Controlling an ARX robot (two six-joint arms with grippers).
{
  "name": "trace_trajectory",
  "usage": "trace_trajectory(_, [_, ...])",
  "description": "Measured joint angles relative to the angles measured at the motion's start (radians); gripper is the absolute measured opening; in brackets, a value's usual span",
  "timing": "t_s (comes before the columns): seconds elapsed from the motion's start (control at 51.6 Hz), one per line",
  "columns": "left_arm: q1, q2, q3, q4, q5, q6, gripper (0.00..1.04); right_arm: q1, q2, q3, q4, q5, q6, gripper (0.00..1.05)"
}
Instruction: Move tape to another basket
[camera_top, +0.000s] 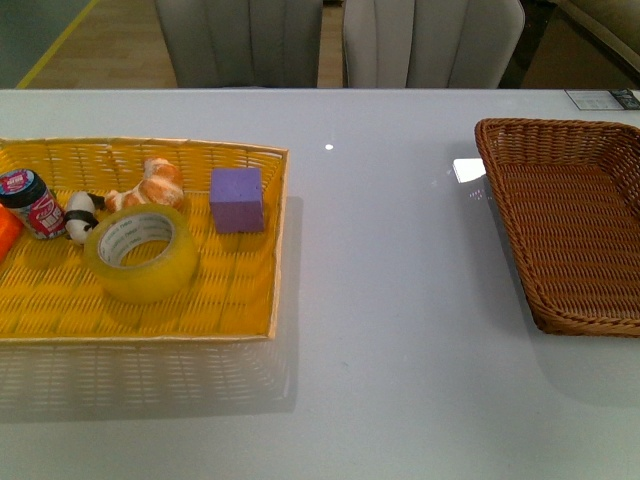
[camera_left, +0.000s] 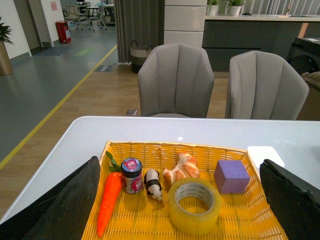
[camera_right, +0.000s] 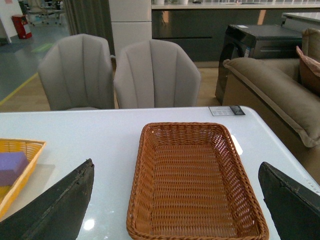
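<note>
The yellow tape roll (camera_top: 142, 253) lies flat in the bright yellow woven basket (camera_top: 240, 330) at the left of the table. It also shows in the left wrist view (camera_left: 194, 205), between my left gripper's (camera_left: 182, 200) open black fingers (camera_left: 60, 205), which hang above and short of it. The brown wicker basket (camera_top: 510, 175) stands empty at the right. In the right wrist view this basket (camera_right: 137, 200) lies below my open, empty right gripper (camera_right: 177, 205). Neither arm shows in the front view.
In the yellow basket with the tape are a purple cube (camera_top: 237, 199), a bread-like toy (camera_top: 150, 186), a small panda figure (camera_top: 79, 216), a jar (camera_top: 33, 204) and an orange carrot (camera_left: 109, 202). Two grey chairs (camera_top: 340, 40) stand behind the table.
</note>
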Motion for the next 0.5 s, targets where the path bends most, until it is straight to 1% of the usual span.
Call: trace_trajectory(0.504, [0.000,0.000,0.000,0.000,0.000,0.000,0.96,0.000,0.000,0.000,0.000,0.000,0.000,0.96])
